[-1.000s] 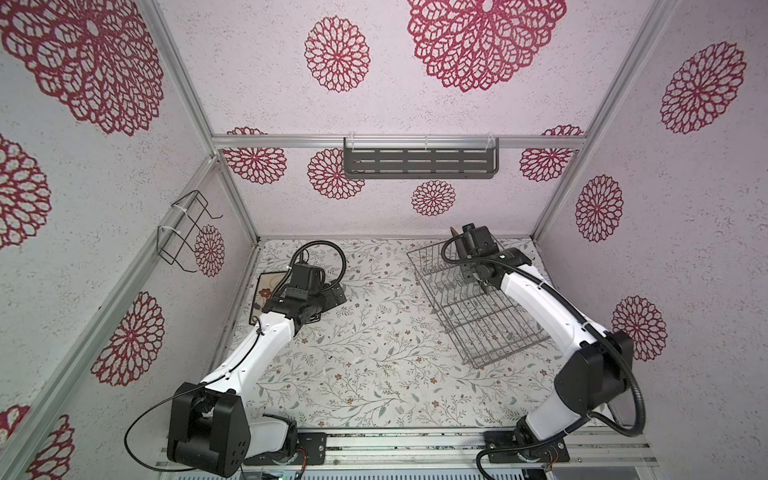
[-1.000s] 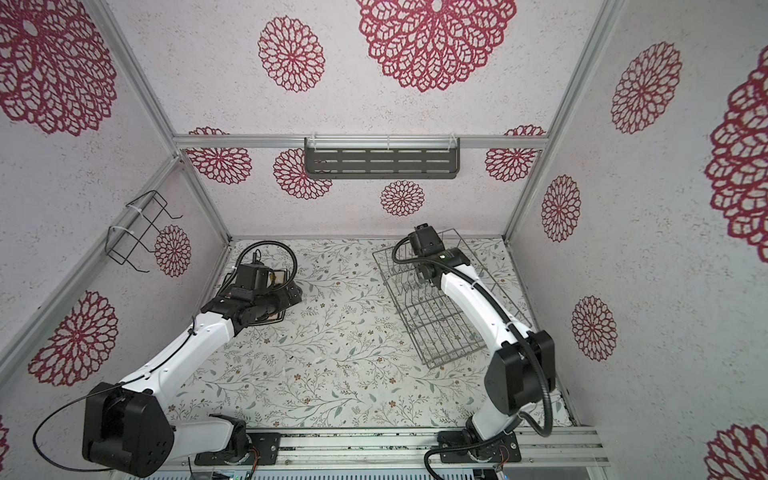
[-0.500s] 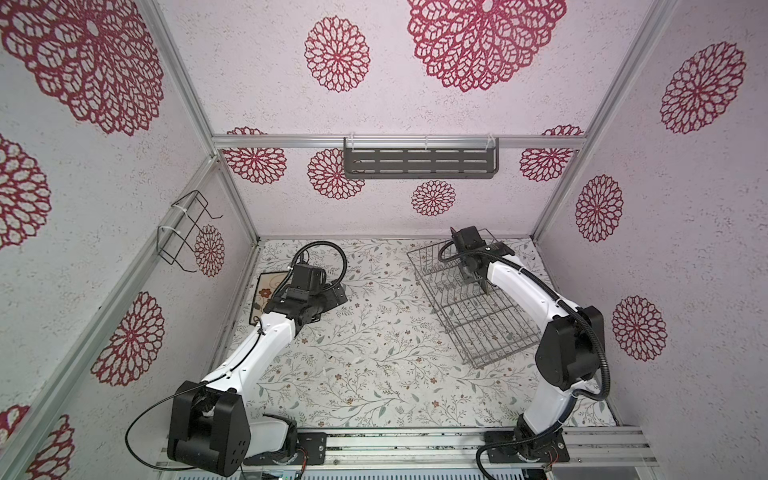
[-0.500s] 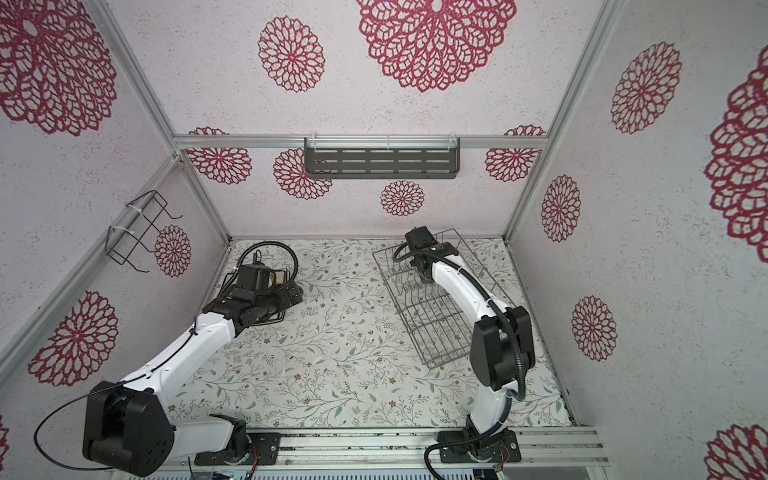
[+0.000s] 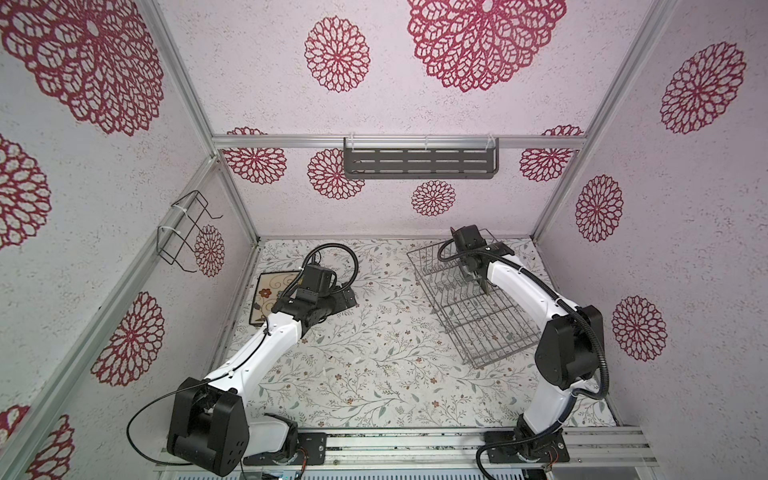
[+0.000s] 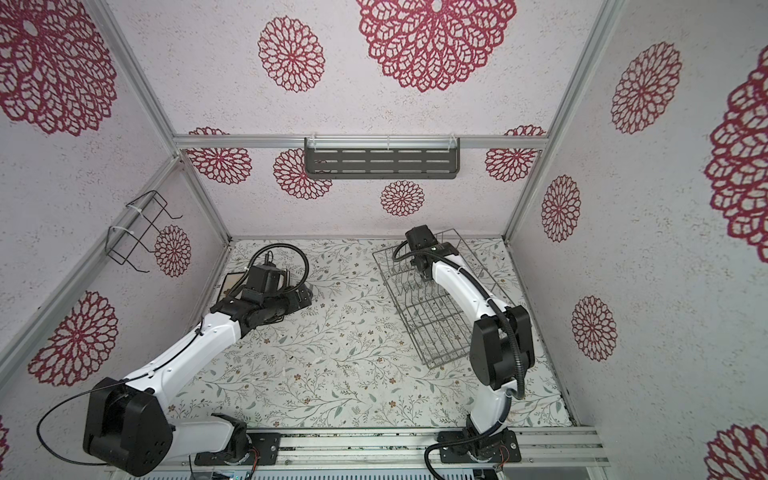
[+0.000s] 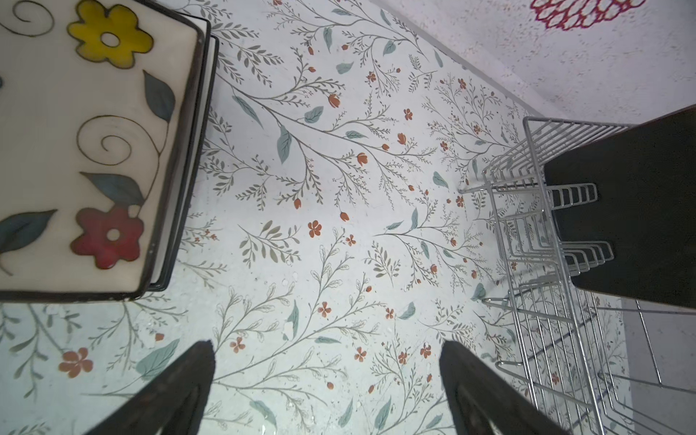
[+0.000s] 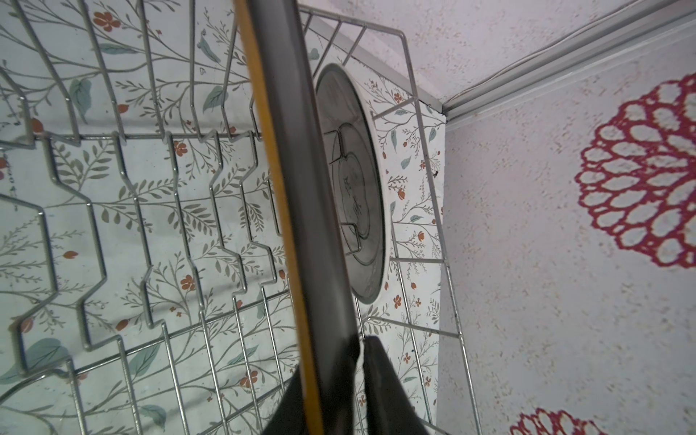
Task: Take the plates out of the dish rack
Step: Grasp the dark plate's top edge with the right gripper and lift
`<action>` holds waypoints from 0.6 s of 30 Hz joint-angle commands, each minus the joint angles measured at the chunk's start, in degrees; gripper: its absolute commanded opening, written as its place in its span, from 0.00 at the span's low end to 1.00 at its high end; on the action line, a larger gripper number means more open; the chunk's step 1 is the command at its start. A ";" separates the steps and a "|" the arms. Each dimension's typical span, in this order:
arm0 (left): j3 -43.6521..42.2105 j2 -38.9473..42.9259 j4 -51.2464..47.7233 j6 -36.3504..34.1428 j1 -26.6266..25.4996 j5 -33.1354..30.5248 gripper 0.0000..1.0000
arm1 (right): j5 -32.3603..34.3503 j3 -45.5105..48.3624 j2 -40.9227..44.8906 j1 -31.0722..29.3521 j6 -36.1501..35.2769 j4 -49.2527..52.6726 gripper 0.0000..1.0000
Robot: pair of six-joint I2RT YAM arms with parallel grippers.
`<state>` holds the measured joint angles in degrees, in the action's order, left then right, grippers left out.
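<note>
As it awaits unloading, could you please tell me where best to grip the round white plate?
Probably its top rim, from straight above: the round white plate stands on edge in the silver wire dish rack, hemmed between a black square plate and the rack's end wall.

Left fingers [image 7: 169, 391] spread wide, right fingers [image 8: 384, 399] clamped

We see the floral-patterned counter [image 5: 374, 353] carrying a silver wire dish rack [image 5: 478, 316] at right and a plate stack [image 5: 266, 295] at left.
</note>
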<state>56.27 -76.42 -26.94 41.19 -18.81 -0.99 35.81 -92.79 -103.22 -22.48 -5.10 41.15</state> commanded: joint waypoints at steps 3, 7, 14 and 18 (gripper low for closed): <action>1.74 -0.31 0.22 0.28 -0.31 -1.02 0.97 | 1.48 -1.07 -0.74 0.51 -0.33 -0.55 0.17; 1.74 -0.37 0.06 0.18 -0.35 -0.89 0.97 | 1.89 -0.94 -0.53 0.51 -0.39 -0.48 0.12; 1.83 -0.66 -0.12 0.36 -0.60 -0.56 0.97 | 2.35 -1.11 -0.21 0.42 -0.75 -0.14 0.05; 2.21 -0.31 -0.45 0.86 -0.67 -0.47 0.97 | 4.18 -1.13 -0.07 0.40 -0.63 -0.81 0.00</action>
<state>56.55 -76.55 -27.22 41.76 -19.14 -1.15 37.19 -92.79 -103.55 -22.39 -5.98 40.86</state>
